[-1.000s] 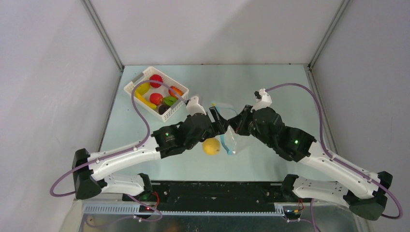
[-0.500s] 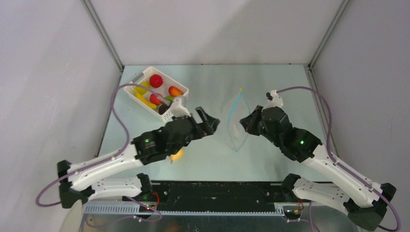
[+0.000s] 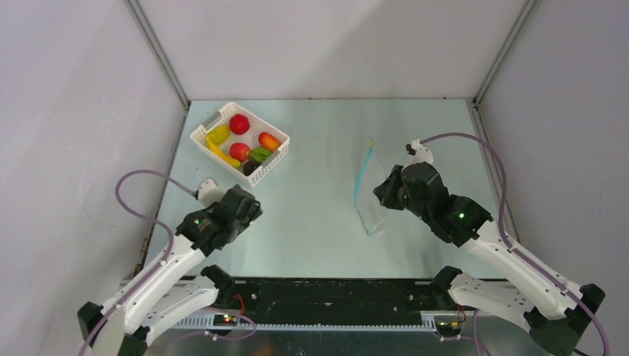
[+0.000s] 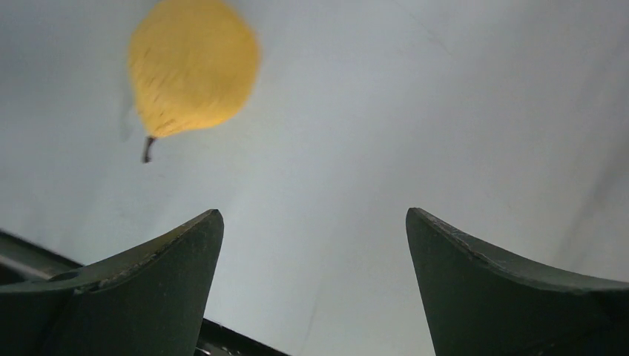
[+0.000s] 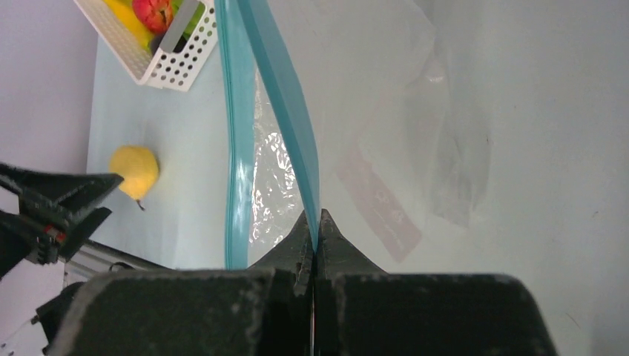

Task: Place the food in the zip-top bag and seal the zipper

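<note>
Here, pale green worktop (image 3: 311, 237), white slotted plastic basket (image 3: 273, 163) of glossy toy fruit (image 3: 239, 124) at its far-left corner, clear crinkly zip-top bag (image 3: 369, 200) right of centre, its light blue zipper (image 5: 239, 148) pinched in the clamped right gripper (image 5: 313, 221), left gripper (image 4: 314, 252) spread wide and empty near the left edge, small yellow toy pear (image 4: 193, 67) just beyond it.
</note>
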Motion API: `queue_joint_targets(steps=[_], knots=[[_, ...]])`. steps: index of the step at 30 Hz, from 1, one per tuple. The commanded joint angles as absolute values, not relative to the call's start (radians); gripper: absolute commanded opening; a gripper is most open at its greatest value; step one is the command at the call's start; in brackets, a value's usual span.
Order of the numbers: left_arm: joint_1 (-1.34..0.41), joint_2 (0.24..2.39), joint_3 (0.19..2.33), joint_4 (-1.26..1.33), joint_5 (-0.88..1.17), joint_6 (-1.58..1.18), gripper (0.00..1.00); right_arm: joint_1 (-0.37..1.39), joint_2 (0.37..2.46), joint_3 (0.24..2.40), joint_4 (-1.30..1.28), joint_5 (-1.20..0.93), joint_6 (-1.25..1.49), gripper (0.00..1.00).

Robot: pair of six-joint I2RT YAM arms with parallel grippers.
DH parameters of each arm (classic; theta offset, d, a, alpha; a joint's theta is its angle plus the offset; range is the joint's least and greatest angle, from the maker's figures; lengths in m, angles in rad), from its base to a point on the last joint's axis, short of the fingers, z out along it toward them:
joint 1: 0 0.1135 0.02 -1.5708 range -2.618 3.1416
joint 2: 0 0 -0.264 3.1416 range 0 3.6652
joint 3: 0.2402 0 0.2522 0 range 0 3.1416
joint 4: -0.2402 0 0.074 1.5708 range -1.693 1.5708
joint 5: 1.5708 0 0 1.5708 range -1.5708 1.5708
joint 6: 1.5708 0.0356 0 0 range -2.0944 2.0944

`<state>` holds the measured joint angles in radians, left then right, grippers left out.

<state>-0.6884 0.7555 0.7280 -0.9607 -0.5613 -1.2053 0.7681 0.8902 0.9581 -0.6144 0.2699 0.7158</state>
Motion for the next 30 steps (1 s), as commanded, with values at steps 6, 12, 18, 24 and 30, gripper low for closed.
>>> queue_joint_targets(steps=[6,12,18,24,30], knots=[[-0.207,0.793,0.734,-0.970,-0.732,-1.222,1.00,0.743,0.928,0.955,-0.577,0.199,0.655,0.00],[0.120,0.864,0.702,-0.670,-0.647,-1.041,1.00,0.714,0.963,0.954,-0.572,0.154,0.634,0.00],[0.294,1.024,0.711,-0.517,-0.557,-0.981,1.00,0.696,0.985,0.955,-0.573,0.141,0.628,0.00],[0.390,1.106,0.687,-0.557,-0.528,-0.994,1.00,0.686,0.999,0.956,-0.567,0.118,0.633,0.00],[0.489,1.018,0.608,-0.481,-0.567,-0.966,1.00,0.686,1.001,0.956,-0.581,0.112,0.639,0.00]])
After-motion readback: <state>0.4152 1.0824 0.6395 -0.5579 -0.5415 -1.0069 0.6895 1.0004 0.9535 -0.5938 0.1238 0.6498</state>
